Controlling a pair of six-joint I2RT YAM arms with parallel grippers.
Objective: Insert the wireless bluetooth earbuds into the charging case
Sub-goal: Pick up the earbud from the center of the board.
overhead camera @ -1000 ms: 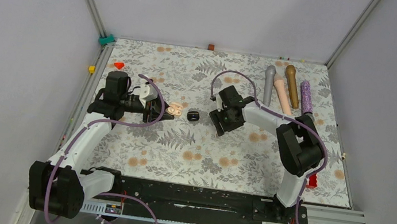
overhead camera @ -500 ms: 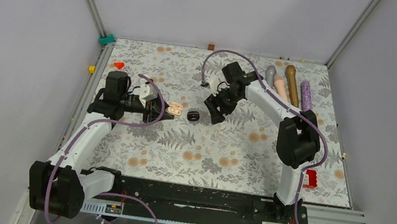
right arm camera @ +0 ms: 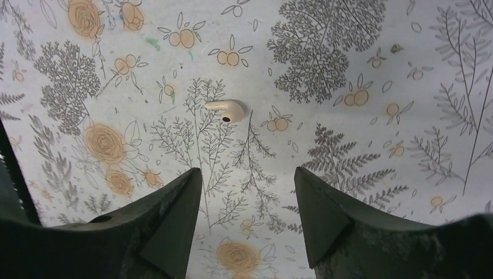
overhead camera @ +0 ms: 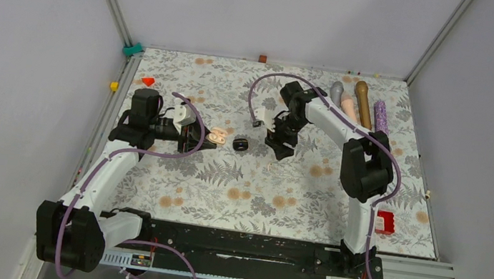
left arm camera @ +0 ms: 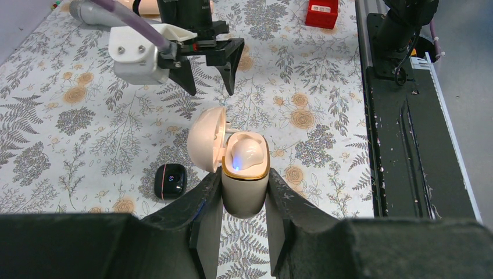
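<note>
While left claw clenches open charging case, one earbud inside, right claw gapes over loose earbud.

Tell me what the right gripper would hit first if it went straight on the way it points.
The right gripper, jaws open, points down at the table cover; it would likely meet the loose earbud lying there, or the cover just beside it. Nothing else lies between.

White arm links, black joints, purple cables, black tapered fingers.
</note>
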